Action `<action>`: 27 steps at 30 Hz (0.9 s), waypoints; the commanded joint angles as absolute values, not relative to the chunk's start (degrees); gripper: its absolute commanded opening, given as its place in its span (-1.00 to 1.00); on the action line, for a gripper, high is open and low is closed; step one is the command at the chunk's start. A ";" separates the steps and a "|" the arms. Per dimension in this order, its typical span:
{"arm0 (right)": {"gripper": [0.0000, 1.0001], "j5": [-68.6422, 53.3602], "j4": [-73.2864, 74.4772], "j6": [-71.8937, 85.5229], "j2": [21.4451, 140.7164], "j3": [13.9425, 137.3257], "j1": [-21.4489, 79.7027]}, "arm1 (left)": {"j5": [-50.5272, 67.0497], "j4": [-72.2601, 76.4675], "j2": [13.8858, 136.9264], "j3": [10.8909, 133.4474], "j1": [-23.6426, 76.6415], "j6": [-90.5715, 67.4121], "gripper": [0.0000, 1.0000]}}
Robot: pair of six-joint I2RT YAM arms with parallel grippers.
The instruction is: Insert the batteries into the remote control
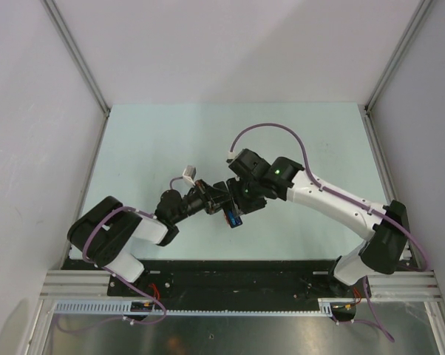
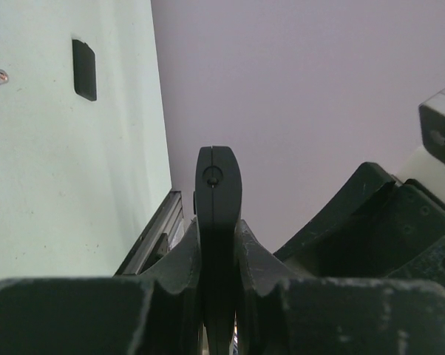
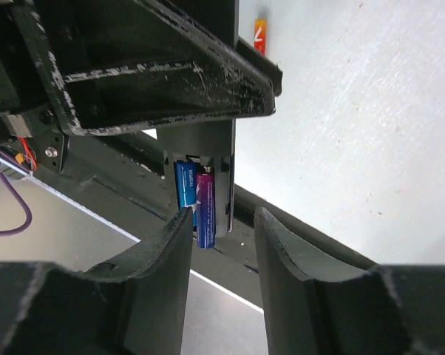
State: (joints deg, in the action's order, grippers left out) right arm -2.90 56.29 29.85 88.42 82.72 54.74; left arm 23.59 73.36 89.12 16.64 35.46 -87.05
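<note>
Batteries [image 3: 205, 209]: two blue slotted, one orange.

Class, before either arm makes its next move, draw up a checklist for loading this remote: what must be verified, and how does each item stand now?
1. Left tool clamped on the remote control: ok.
2. Right tool open, holding nothing: ok.
3. Two blue batteries in the remote's slot: ok.
4. Both pressed fully flat: cannot tell.
5. No battery left outside the slot: not ok; a red-orange battery lies on the table.
6. Cover fitted: not ok; a flat black piece lies on the table.
</note>
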 commanded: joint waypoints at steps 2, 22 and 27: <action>-0.10 -1.49 55.29 30.93 84.38 86.04 54.67 | 25.31 90.62 88.24 17.05 36.12 -88.07 -1.00; 0.60 -7.28 2.82 34.99 47.98 42.63 50.98 | 25.49 91.41 85.43 21.44 34.45 -93.95 -1.00; 0.68 -11.67 -7.97 34.45 45.28 35.27 49.41 | 25.49 91.41 84.29 22.41 34.28 -94.75 -0.99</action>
